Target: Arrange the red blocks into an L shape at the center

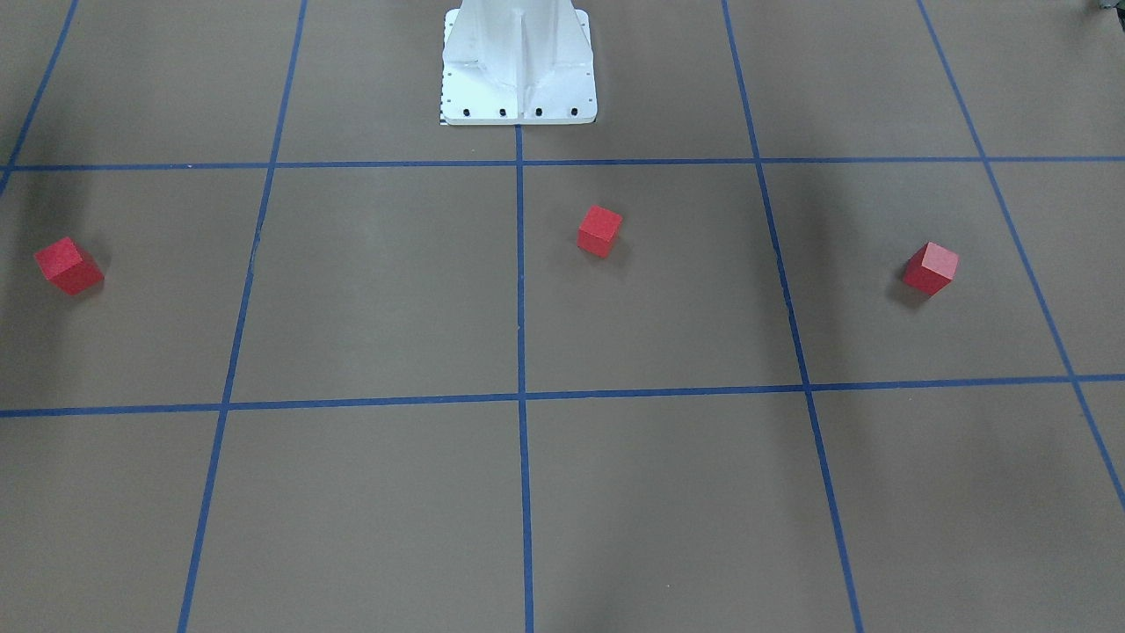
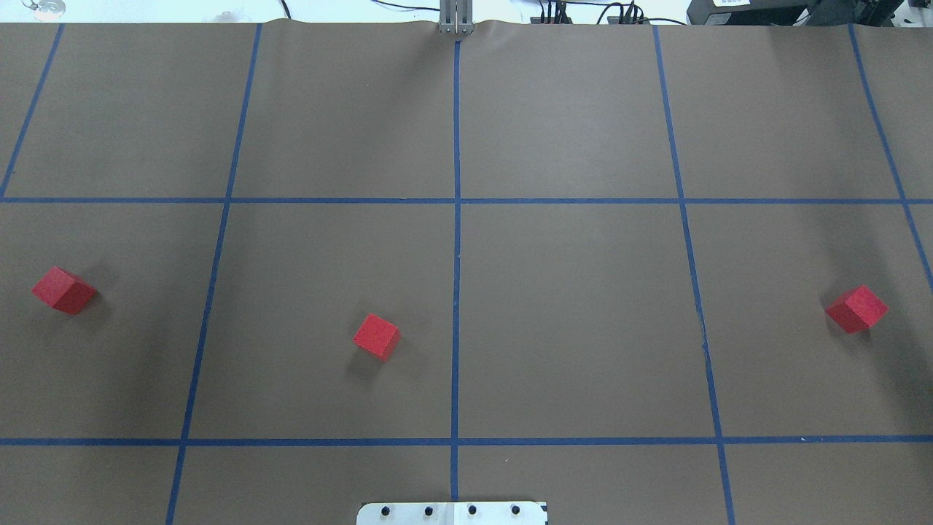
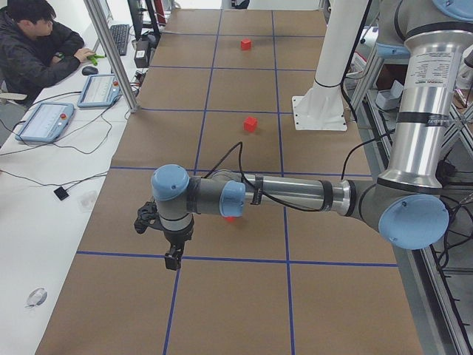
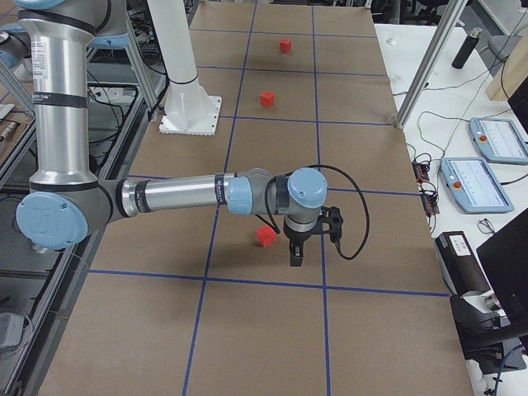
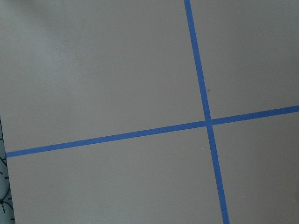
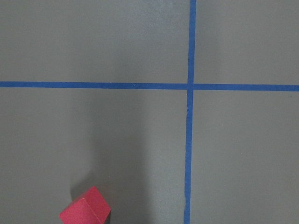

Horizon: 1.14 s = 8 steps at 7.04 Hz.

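Observation:
Three red blocks lie apart on the brown gridded surface. One is on my far left, one is just left of the middle line, and one is on my far right. The center crossing is bare. My left gripper hangs over the table's left end, and its block is half hidden behind the forearm. My right gripper hangs beside the right block, which also shows in the right wrist view. I cannot tell whether either gripper is open or shut.
The white robot pedestal stands at the table's robot side. A seated operator, teach pendants and frame posts line the far long edge. The left wrist view shows only a tape crossing.

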{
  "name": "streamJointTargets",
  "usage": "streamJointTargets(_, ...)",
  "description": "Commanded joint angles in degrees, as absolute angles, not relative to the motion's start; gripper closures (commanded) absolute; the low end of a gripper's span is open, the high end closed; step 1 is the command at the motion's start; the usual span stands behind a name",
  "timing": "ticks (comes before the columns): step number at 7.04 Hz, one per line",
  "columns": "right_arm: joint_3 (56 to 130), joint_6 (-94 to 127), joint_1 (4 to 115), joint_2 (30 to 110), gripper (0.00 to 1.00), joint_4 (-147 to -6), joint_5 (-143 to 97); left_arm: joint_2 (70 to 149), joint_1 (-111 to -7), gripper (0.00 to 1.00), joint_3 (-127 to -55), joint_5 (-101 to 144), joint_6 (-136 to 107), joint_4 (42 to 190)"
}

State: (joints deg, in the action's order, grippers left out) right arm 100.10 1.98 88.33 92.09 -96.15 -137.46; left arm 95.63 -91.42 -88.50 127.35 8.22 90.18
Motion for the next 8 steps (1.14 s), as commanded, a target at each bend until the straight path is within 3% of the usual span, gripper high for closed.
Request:
streamJointTargets(1, 100.28, 1.93, 88.33, 91.94, 0.01, -96.15, -137.46, 95.62, -91.41, 0.00, -88.59, 127.35, 8.44, 90.18)
streamJointTargets(4, 100.28, 2.72, 88.33, 91.41, 0.01, -96.24, -137.81, 96.07, -91.41, 0.00, -90.69, 127.35, 7.91, 90.17)
streamJointTargets(8, 102.30, 2.64, 88.24, 89.23, 0.01, -96.24, -137.90, 100.69, -77.22, 0.00, -96.74, 126.39, 3.00, 96.42)
